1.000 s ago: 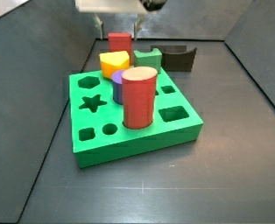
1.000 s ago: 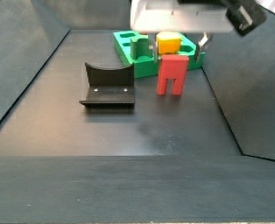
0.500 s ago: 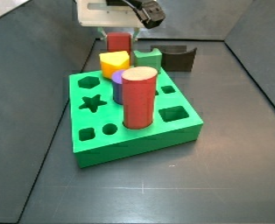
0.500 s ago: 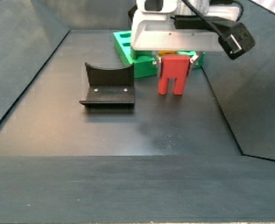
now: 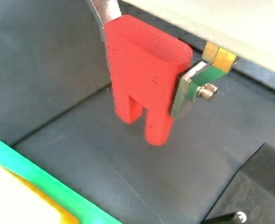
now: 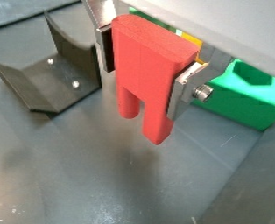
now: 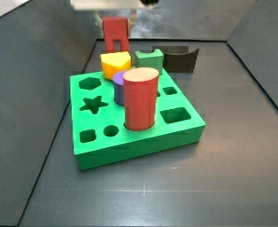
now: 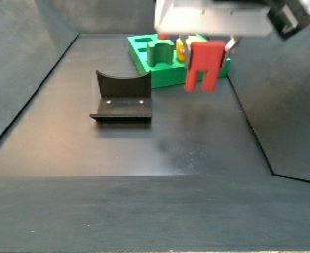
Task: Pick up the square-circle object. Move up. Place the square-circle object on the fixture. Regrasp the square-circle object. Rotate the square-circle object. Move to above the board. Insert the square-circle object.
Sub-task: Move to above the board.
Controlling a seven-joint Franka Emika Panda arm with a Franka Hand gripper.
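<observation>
Both wrist views show the gripper [image 6: 144, 72] clamped on the square-circle object [image 6: 147, 74], its silver fingers [image 6: 186, 87] pressed to the red peg's narrow sides, the peg's two legs hanging clear of the dark floor. Near it sit the fixture [image 6: 49, 70] and a small green block [image 6: 248, 94]. Side views show the peg in the air beside the board [image 7: 129, 124].

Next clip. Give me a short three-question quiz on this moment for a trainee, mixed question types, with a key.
1. True or false: the gripper is shut on the square-circle object.
2. In a side view, the square-circle object is: A) lying on the fixture, B) hanging off the floor, C) seated in the board.
3. Which piece stands tallest on the board?

Key:
1. True; silver fingers clamp its narrow sides.
2. B.
3. The red cylinder.
</observation>
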